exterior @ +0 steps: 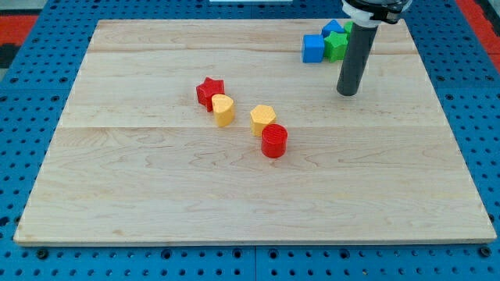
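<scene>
My tip (pixel 348 91) rests on the wooden board (pixel 156 203) at the view's upper right, touching no block. Nearest to it, just up and to the left, is a cluster: a blue cube (pixel 313 48), a green star (pixel 337 45) and another blue block (pixel 333 28) behind them, partly hidden by the rod. Toward the board's middle lie a red star (pixel 209 91) touching a yellow heart-shaped block (pixel 223 109), and to their right a yellow hexagon (pixel 263 119) touching a red cylinder (pixel 274 141).
The board lies on a blue perforated table (pixel 31 78) that shows on all sides. The arm's white and black mount (pixel 373 9) hangs at the view's top right.
</scene>
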